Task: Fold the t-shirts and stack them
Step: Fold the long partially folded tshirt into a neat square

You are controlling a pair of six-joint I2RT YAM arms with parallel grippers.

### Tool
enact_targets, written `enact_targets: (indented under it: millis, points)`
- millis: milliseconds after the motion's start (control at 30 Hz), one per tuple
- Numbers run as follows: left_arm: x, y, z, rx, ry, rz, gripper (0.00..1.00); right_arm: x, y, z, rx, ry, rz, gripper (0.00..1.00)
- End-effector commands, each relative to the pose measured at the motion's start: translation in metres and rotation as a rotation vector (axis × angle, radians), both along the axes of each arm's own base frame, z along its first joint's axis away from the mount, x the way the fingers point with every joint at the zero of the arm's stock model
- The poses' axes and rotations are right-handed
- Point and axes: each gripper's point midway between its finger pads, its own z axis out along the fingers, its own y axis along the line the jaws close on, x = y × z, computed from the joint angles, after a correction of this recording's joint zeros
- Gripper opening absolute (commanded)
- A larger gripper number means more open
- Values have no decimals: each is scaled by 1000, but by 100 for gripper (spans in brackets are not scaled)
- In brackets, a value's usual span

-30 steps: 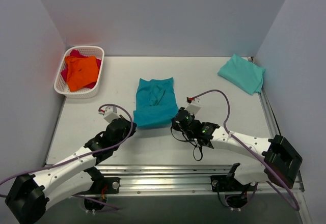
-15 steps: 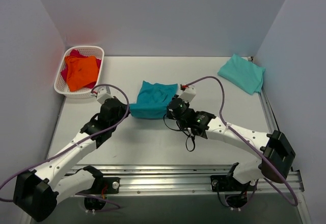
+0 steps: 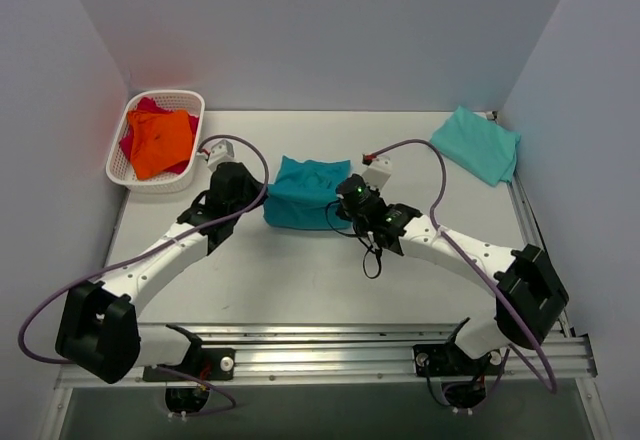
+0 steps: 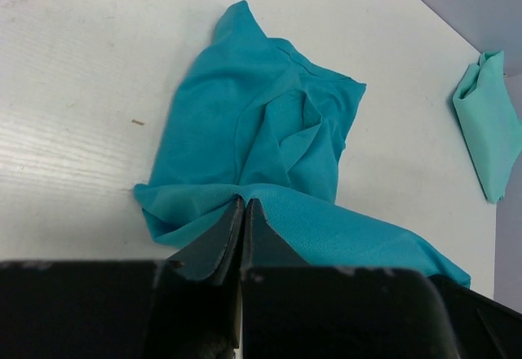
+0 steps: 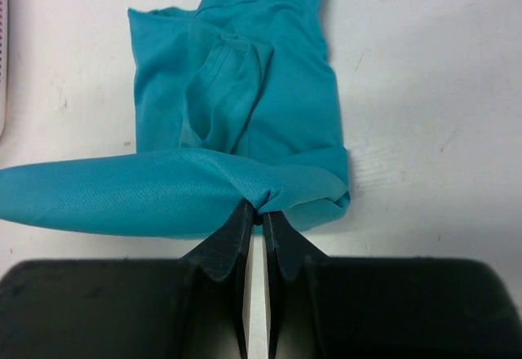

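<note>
A deep teal t-shirt (image 3: 305, 192) lies mid-table, its near hem lifted and carried over the rest. My left gripper (image 3: 258, 200) is shut on the hem's left corner, seen in the left wrist view (image 4: 245, 202) with the teal t-shirt (image 4: 269, 130) beyond it. My right gripper (image 3: 345, 198) is shut on the hem's right corner, seen in the right wrist view (image 5: 259, 212) with the teal t-shirt (image 5: 236, 98) beyond it. A folded mint-green t-shirt (image 3: 476, 144) lies at the back right. An orange t-shirt (image 3: 160, 141) lies on a magenta-red t-shirt (image 3: 128, 145) in the basket.
The white lattice basket (image 3: 190, 105) stands at the back left by the wall. Purple cables loop above both wrists. A metal rail (image 3: 330, 345) runs along the table's near edge. The mint-green t-shirt also shows in the left wrist view (image 4: 489, 122).
Both grippers have moved away from the near edge toward the back, carrying the teal t-shirt's near hem over the rest of the shirt. The shirt now looks about three quarters as long.
</note>
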Motion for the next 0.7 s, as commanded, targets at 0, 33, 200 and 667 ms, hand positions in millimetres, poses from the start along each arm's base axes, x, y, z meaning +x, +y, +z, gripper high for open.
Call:
enact_targets:
  millis: [0, 33, 200, 667]
  points:
    - [34, -10, 38, -39, -114, -23, 4, 31, -18, 8, -22, -21, -74, 0]
    - [39, -12, 38, -39, -112, -28, 4, 38, -22, 4, -25, -19, -90, 0]
    - [110, -22, 28, -36, -106, -17, 5, 118, -40, -46, -75, 33, -215, 0]
    - [256, 5, 45, -65, -126, -138, 94, 238, -44, 66, -56, -212, -306, 100]
